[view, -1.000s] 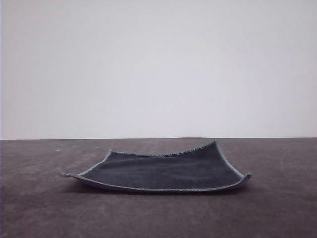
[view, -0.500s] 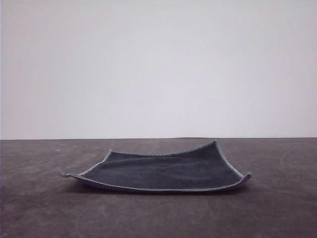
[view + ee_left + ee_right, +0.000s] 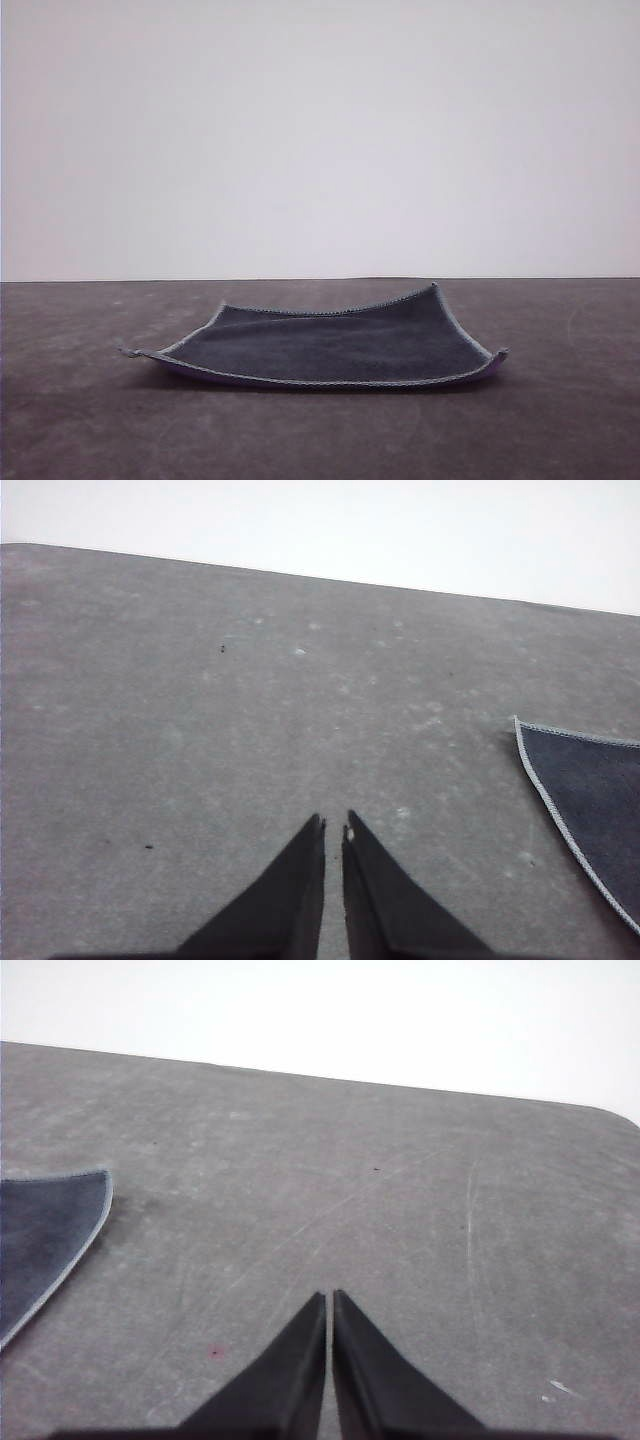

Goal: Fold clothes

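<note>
Both grippers are sitting low over bare table, nearest the robot, and nothing is changing across the last second: the front view is reading the same as it did a second ago and half a second ago. The left gripper (image 3: 333,825) is showing its two dark fingers pressed almost together, with only a thin slit between the tips, and it is holding nothing. The right gripper (image 3: 329,1298) is likewise pressed together and empty, its tips pointing out over the scuffed grey table (image 3: 400,1220).

Further out, the cloth (image 3: 325,345) is lying unfolded on the table (image 3: 80,420), roughly centred ahead of the robot, dark grey face up, with a sliver of purple peeking under its near edge. Its corners are curling upward, the far right one highest. From the left wrist camera a corner of the cloth (image 3: 595,800) is appearing off to one side, well apart from the fingers; from the right wrist camera another corner (image 3: 45,1225) is lying similarly clear of that gripper.

Judging from this stillness, folding is not yet starting; the fingers would need to spread before pinching a corner.
</note>
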Action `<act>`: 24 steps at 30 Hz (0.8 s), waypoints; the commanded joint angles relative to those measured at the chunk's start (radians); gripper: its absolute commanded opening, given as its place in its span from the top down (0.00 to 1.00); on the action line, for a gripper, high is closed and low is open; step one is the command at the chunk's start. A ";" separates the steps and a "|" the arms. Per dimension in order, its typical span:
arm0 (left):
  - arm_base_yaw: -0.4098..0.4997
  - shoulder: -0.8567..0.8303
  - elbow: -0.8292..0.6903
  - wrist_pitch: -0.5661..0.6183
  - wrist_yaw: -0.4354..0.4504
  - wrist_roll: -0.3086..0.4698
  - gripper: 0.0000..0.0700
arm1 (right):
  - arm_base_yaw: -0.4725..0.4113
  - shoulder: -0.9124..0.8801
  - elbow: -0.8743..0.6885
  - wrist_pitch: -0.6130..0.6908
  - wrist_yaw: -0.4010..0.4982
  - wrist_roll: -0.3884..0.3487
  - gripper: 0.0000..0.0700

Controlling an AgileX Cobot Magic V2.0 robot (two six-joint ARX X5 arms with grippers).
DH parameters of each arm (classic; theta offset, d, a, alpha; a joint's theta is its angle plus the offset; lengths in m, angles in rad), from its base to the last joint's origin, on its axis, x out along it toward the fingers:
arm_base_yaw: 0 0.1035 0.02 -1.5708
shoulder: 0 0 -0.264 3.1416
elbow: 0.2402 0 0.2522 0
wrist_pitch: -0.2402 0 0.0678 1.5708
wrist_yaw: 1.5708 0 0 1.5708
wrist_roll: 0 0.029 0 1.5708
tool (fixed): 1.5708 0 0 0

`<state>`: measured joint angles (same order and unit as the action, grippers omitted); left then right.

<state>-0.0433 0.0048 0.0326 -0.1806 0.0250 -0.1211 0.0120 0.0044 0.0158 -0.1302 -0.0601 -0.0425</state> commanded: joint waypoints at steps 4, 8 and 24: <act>-0.001 0.000 -0.019 -0.007 -0.002 -0.005 0.98 | -0.001 -0.001 -0.003 0.005 -0.003 0.078 0.99; -0.001 0.000 -0.019 -0.007 -0.002 -0.005 0.98 | -0.001 -0.001 -0.003 -0.001 -0.003 0.086 0.99; -0.001 0.137 0.215 -0.059 -0.148 -0.190 0.98 | -0.001 0.108 0.147 -0.032 0.024 0.280 0.99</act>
<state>-0.0433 0.1285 0.2096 -0.2586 -0.1159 -0.2879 0.0120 0.0959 0.1386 -0.1795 -0.0336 0.2071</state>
